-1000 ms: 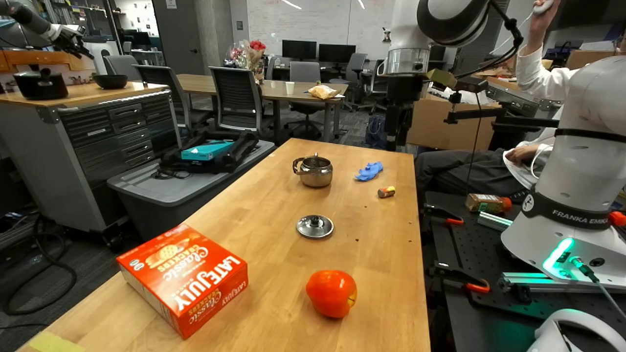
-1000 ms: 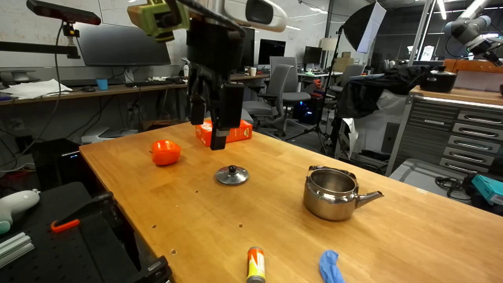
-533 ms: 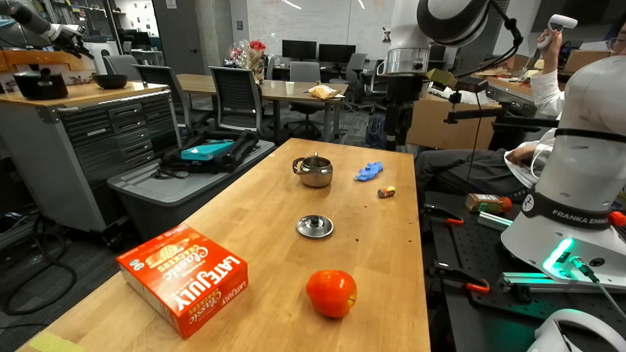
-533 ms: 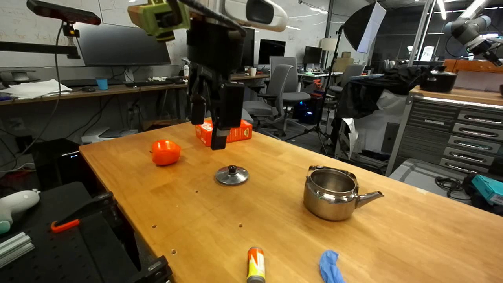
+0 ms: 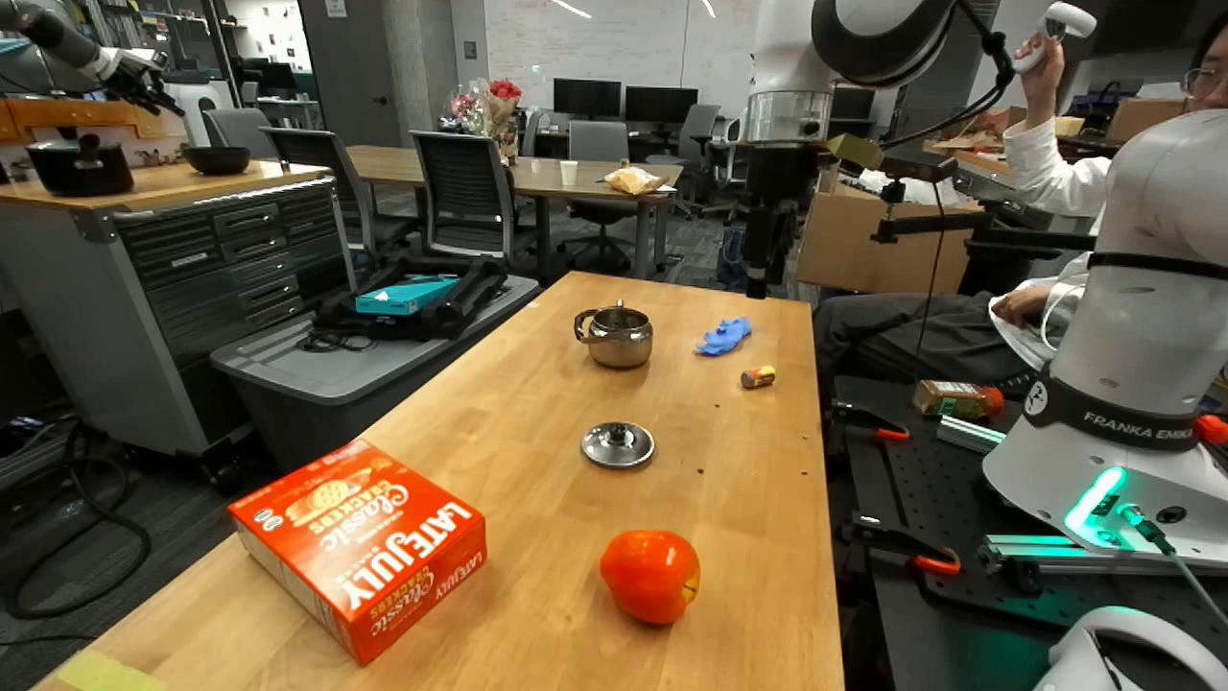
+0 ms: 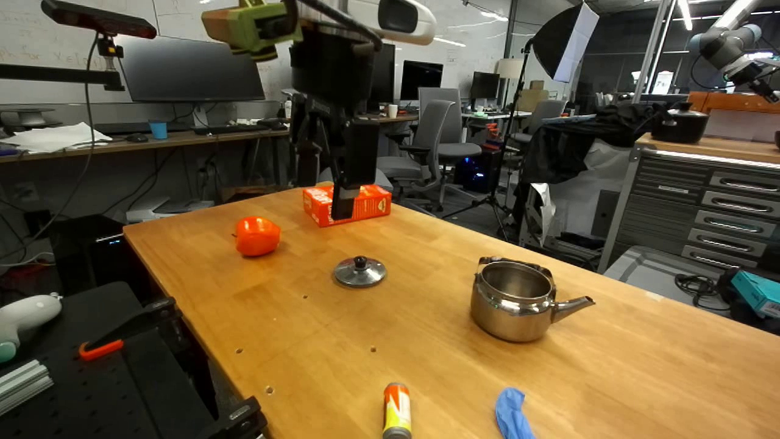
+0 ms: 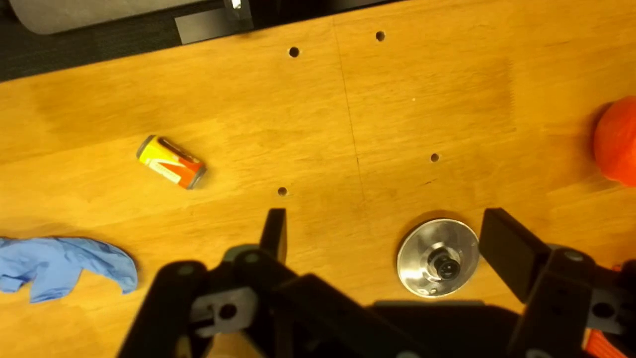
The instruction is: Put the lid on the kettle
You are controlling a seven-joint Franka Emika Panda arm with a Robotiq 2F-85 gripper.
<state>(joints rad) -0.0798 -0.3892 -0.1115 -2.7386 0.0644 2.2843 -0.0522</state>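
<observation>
your gripper (image 7: 385,238) has shifted slightly further over the table (image 7: 238,109). its jaws are released, spread wide; in the wrist view the lid (image 7: 438,258) shows between them, nearer one jaw, though height is hard to judge. beyond that jaw are the tomato (image 7: 618,141) and cracker box (image 5: 360,547); beyond the opposite one, the small cylinder (image 7: 171,161), blue glove (image 7: 69,263) and, well apart, the uncovered kettle (image 6: 510,316).

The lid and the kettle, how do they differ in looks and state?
The lid is a shallow round disc, while the kettle is a rounded pot that stands much taller. The lid has a dark knob at its centre; the kettle has a spout on its side. The kettle is open at the top, with the lid lying apart from it. Both are shiny, silvery metal and rest on the wooden table.
</observation>
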